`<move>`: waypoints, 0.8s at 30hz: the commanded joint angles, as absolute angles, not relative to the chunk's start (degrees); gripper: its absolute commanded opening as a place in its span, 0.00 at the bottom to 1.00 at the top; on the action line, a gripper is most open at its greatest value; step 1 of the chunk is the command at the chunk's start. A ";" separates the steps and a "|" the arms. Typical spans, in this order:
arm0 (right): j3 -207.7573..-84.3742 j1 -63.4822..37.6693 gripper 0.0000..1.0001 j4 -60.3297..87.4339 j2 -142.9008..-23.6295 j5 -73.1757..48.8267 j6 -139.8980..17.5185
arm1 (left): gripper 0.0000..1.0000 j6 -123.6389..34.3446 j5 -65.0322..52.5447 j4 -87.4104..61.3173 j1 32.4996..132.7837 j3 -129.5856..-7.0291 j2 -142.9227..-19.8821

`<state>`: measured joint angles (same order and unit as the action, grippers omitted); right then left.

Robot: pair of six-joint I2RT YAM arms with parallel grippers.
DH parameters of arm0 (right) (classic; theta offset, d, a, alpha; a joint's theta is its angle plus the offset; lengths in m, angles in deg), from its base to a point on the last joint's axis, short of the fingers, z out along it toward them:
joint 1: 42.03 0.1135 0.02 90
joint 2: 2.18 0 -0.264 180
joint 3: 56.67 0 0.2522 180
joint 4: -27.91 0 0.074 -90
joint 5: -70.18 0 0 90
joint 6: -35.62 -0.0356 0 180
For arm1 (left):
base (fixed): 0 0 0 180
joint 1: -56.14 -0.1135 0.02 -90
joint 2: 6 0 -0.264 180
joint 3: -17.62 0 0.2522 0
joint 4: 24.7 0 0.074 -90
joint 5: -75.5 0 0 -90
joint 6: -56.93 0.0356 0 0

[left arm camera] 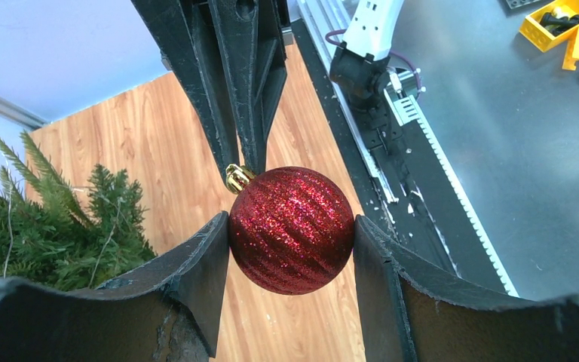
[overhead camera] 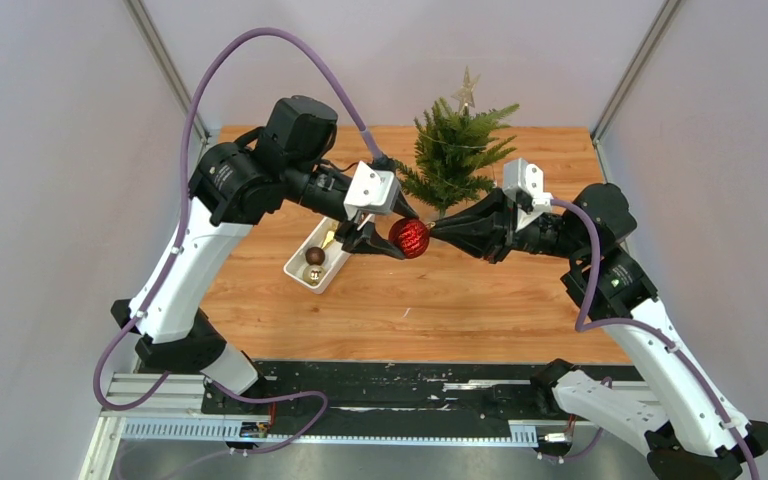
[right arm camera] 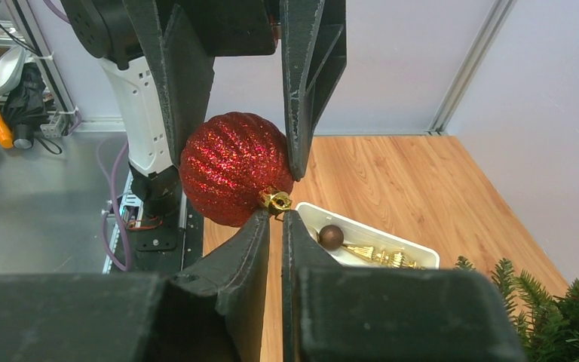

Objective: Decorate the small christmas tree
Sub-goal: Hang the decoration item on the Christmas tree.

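Observation:
A red glitter bauble [overhead camera: 409,238] with a gold cap [right arm camera: 275,201] hangs above the table, in front of the small christmas tree [overhead camera: 455,150]. My left gripper [left arm camera: 292,226] is shut on the bauble, one finger pressed against each side. My right gripper [right arm camera: 277,215] comes from the opposite side, its jaws nearly together and the tips pinched at the gold cap. The tree's green branches also show at the left wrist view's left edge [left arm camera: 53,226] and in the right wrist view's lower right corner [right arm camera: 565,309]. A pale star [overhead camera: 465,88] tops the tree.
A white tray [overhead camera: 300,272] lies on the wooden table left of the bauble. It holds a brown ball [right arm camera: 330,236] and a gold ornament [right arm camera: 377,256]. Grey walls stand close on both sides. The black base rail [overhead camera: 380,385] runs along the near edge.

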<state>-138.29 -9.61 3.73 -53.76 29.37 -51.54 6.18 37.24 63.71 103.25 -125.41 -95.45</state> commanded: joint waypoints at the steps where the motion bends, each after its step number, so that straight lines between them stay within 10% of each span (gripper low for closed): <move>1: -138.26 -9.59 0.11 6.50 -54.17 27.81 -52.31 | 0.00 5.03 39.47 62.40 103.60 -125.72 -94.15; 13: -136.90 -9.63 0.16 6.59 -52.81 26.16 -52.96 | 0.00 4.59 40.53 61.95 103.57 -125.60 -94.20; 24: -135.58 -9.69 0.00 6.24 -49.56 24.31 -52.08 | 0.00 3.53 39.14 60.87 103.58 -124.03 -93.66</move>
